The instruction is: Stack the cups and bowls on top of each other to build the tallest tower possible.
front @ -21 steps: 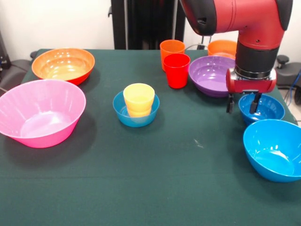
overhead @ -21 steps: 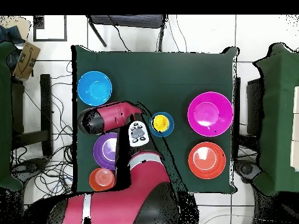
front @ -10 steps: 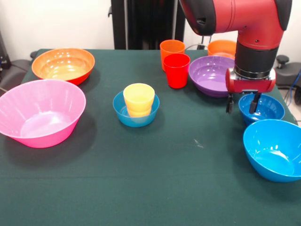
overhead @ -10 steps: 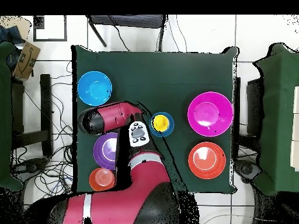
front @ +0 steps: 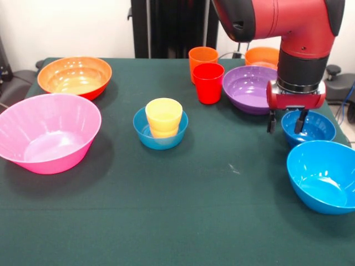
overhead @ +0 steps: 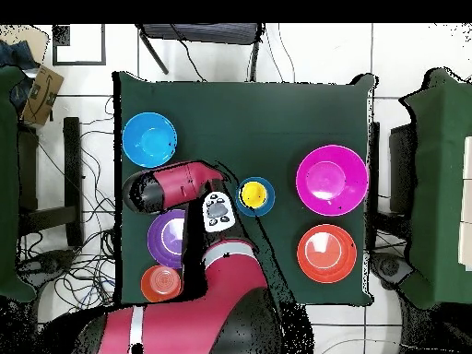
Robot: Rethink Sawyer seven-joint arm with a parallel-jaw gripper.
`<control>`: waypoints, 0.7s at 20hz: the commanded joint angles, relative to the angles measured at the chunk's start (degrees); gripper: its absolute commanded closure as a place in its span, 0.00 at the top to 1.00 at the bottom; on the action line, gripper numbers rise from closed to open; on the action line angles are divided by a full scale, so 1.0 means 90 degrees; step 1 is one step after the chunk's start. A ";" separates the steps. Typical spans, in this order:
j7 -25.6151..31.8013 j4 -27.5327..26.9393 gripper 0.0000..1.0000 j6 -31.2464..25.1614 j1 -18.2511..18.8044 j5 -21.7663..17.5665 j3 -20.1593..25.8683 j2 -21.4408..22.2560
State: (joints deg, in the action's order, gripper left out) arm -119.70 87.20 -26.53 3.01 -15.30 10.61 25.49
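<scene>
Nothing moved; fingers (front: 285, 123) over small blue bowl (front: 309, 127)

Gripper: my gripper (front: 286, 122) is hanging fingers-down and spread, straddling the near-left rim of the small blue bowl (front: 310, 127).
Yellow cup: the yellow cup (front: 163, 117) is sitting upright inside the other small blue bowl (front: 160, 132) mid-table.
Other cups: the red cup (front: 208, 83) is standing just in front of the orange cup (front: 202, 60).
Around me: the purple bowl (front: 248, 87) is lying beside my gripper, the bright blue bowl (front: 321, 175) nearer the camera.
Far side: the pink bowl (front: 47, 132) and large orange bowl (front: 74, 76) are resting apart.
</scene>
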 commanded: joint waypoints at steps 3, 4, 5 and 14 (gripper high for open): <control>-0.0023 0.0034 1.00 0.0576 -0.0113 -0.0529 0.0105 -0.0445; -0.0030 0.0043 1.00 0.0609 -0.0117 -0.0533 0.0094 -0.0452; -0.0037 0.0043 1.00 0.0633 -0.0122 -0.0535 0.0080 -0.0461; -0.0011 0.0032 1.00 0.0673 -0.0173 -0.0517 -0.0013 -0.0489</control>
State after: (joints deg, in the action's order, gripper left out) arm -119.70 87.32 -22.67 2.45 -15.29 10.28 23.77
